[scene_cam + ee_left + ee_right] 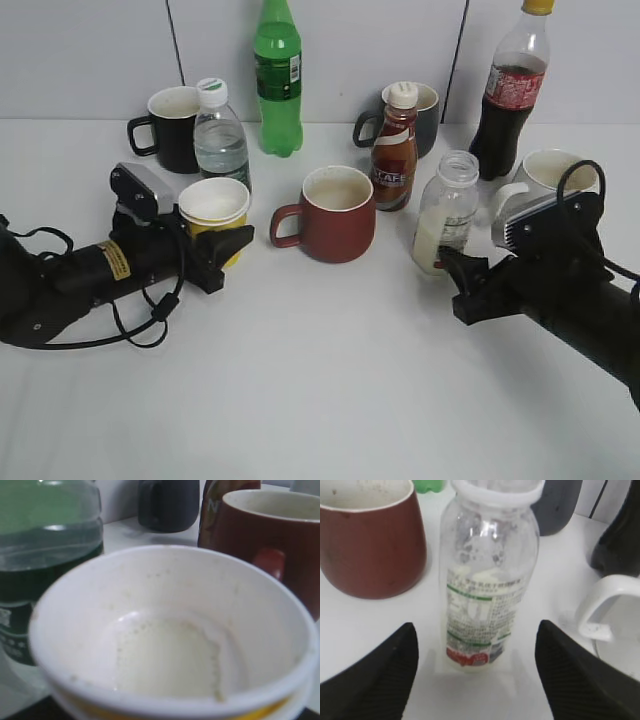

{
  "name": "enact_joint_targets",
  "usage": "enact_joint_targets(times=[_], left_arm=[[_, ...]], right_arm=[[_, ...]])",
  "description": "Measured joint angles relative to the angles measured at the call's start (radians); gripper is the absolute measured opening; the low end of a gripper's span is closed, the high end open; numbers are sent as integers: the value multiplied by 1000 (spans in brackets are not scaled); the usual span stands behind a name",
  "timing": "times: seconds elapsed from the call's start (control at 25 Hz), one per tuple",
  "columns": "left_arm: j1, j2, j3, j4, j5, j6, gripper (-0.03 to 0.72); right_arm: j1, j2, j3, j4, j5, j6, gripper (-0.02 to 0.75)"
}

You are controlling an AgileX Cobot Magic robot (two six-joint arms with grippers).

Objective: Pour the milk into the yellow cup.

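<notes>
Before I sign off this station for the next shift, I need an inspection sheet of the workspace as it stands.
Surface: white table, no spills seen.
Job's things: milk bottle upright, uncapped, about half full; yellow cup upright, shallow whitish liquid inside.
Clutter: dark red mug, coffee bottle, water bottle, green bottle, cola bottle, black mug, grey mug, white mug.
Grippers: left gripper around the cup; right gripper open, bottle between its fingers, untouched.
Cables: black cable looped beside the left arm.
Surroundings: white wall panels.
</notes>
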Motion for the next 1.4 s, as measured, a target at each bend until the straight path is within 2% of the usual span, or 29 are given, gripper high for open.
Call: enact_joint_targets(times=[0.76, 1.4], left_arm=[[1, -162, 163, -6, 10, 0, 361], [1, -181, 177, -7, 9, 0, 360]], right_arm=[[0, 132, -197, -12, 65, 50, 577], [-7, 178, -309, -17, 138, 53, 561]])
